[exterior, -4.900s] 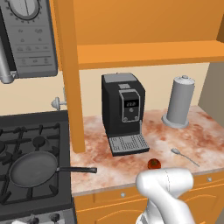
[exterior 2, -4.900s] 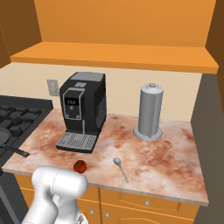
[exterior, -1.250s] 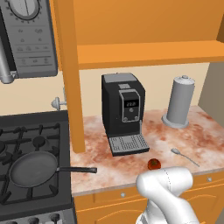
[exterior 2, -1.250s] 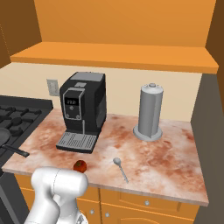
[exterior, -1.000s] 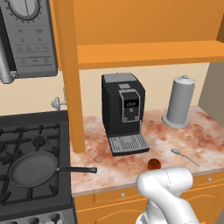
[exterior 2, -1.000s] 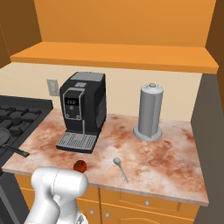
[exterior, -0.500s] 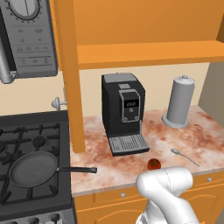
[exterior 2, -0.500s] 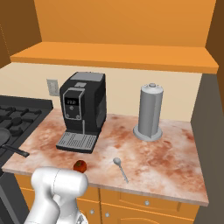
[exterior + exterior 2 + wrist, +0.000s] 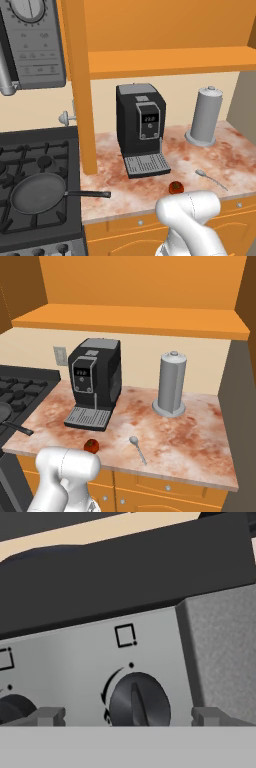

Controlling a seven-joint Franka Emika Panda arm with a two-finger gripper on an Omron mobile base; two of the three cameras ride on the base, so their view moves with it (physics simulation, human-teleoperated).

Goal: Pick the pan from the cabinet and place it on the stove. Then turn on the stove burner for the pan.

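Cabinet (image 9: 150, 45): I see the orange wall unit over the counter, its shelf edge running across both base views.
Stove (image 9: 35, 170): I see the black range at the left of the left base view, grates and burner caps on top, small dark knobs along the front edge.
Counter (image 9: 190, 441): I see mottled reddish stone, right of the stove.
Microwave (image 9: 30, 45): grey, mounted above the stove.
Coffee machine (image 9: 141, 127): black, standing on the counter near the back wall.
Canister (image 9: 172, 383): tall grey cylinder, upright, right of the coffee machine and well apart from it.
Pan (image 9: 37, 192): I see it sitting on the front right burner grate, its black handle pointing right over the counter edge.
Gripper (image 9: 127, 717): I see its fingertips (image 9: 47, 716) standing wide apart in the hand view, holding nothing, one on each side of a stove knob.
Knob (image 9: 139, 701): dark, round, on the grey front panel, between the two tips.
Spoon (image 9: 137, 448): lies flat near the counter's front.
Red fruit (image 9: 91, 445): small, round, just in front of the coffee machine's tray.
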